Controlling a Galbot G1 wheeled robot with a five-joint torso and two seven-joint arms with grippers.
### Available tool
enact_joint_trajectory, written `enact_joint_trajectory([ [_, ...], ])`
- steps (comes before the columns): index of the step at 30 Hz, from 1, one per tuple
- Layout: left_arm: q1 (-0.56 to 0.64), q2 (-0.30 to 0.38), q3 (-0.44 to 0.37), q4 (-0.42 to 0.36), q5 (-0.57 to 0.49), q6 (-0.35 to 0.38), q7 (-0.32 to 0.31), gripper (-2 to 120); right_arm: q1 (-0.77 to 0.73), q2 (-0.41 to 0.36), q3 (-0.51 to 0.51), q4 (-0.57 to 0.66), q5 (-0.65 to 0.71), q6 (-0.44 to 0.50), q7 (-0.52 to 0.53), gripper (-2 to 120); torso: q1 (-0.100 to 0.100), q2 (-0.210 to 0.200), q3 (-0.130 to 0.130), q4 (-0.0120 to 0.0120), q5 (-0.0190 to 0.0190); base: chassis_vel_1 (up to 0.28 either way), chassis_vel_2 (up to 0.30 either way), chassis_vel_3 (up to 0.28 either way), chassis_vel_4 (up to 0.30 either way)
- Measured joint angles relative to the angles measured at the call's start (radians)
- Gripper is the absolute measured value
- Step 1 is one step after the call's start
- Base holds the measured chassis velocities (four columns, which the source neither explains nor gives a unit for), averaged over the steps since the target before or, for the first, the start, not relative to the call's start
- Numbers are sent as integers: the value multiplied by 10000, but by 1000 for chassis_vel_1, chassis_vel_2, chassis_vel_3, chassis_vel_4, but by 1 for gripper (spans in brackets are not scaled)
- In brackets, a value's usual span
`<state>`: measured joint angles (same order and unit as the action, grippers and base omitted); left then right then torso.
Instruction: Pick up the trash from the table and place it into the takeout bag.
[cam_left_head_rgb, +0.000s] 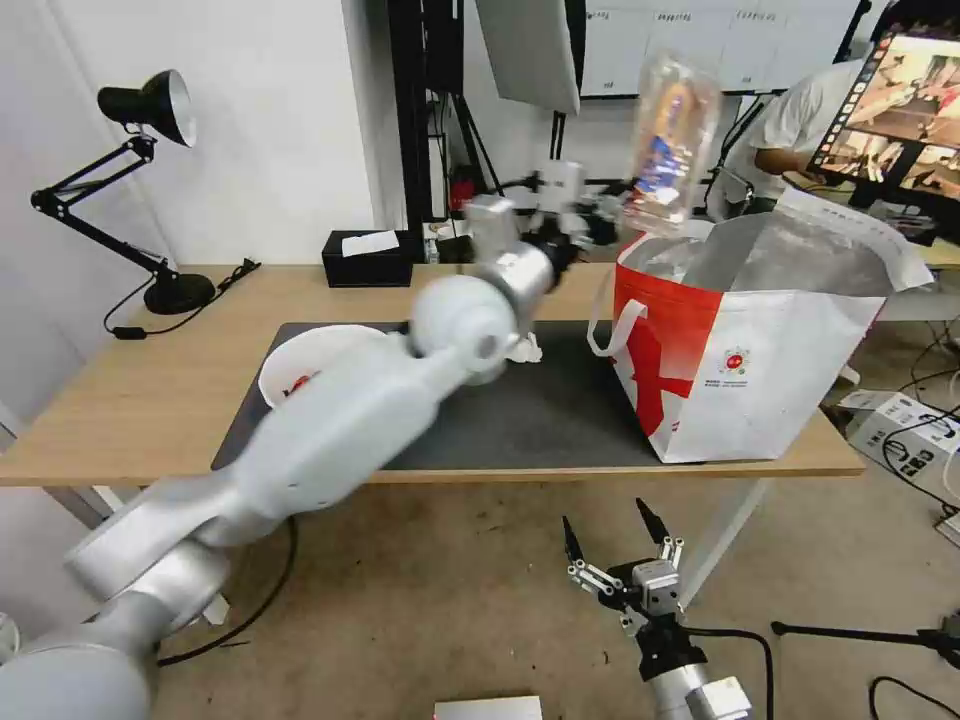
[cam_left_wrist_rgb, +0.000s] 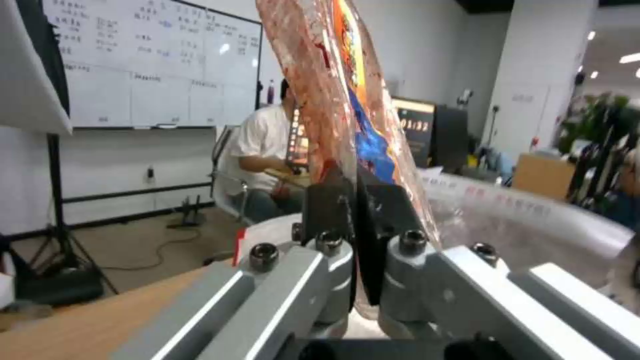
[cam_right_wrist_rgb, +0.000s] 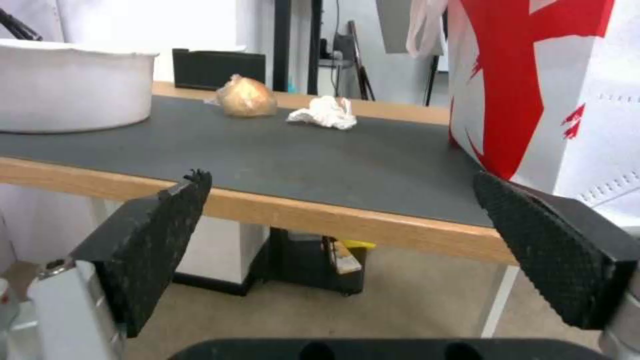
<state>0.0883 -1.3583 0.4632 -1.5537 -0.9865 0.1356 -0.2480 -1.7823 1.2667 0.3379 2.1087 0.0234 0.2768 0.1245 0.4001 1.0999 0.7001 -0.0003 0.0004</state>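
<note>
At the upper centre of the head view, the clear plastic tray (cam_left_head_rgb: 672, 145) is held nearly upright above the open mouth of the takeout bag (cam_left_head_rgb: 760, 370), which stands at the right end of the table (cam_left_head_rgb: 130, 400). The tray is clamped at its lower edge by the left gripper (cam_left_wrist_rgb: 357, 200), whose jaws are pressed together on the smeared plastic at the centre of the left wrist view. The left arm is stretched across the dark mat (cam_left_head_rgb: 540, 420) from the lower left of the frame. The white bowl (cam_left_head_rgb: 310, 365) sits on the mat at centre left, partly hidden by that arm. In the right wrist view, the beige ball (cam_right_wrist_rgb: 245, 97) and the crumpled tissue (cam_right_wrist_rgb: 325, 112) lie close together on the mat, upper centre. The right gripper (cam_left_head_rgb: 620, 535) is held below the table edge at the bottom centre, its fingers spread apart and empty.
</note>
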Motion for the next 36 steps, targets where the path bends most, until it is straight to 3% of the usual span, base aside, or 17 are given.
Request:
enact_joint_trajectory([
  [12,-181,-254,657,741,997,15,185,0,-80,-282,57,199,64,17,3,100,-1,0,-1,4,-4,0,0,0,0],
  [22,-203,-566,873,1282,1211,-197,573,1,-161,-324,86,241,109,23,25,100,-1,0,-1,2,-3,0,0,0,0],
  [25,-193,-541,901,1285,1094,-489,686,7,-152,-322,84,221,111,23,30,100,-1,0,-1,2,-4,0,0,0,0],
  [27,-173,-495,900,1246,861,-603,730,19,-117,-343,83,177,120,21,40,100,-1,0,-1,2,-4,0,0,0,0],
  [36,-134,-341,920,789,116,-581,912,47,-41,-394,142,349,296,-119,55,100,-2,1,-2,2,-5,0,0,0,0],
])
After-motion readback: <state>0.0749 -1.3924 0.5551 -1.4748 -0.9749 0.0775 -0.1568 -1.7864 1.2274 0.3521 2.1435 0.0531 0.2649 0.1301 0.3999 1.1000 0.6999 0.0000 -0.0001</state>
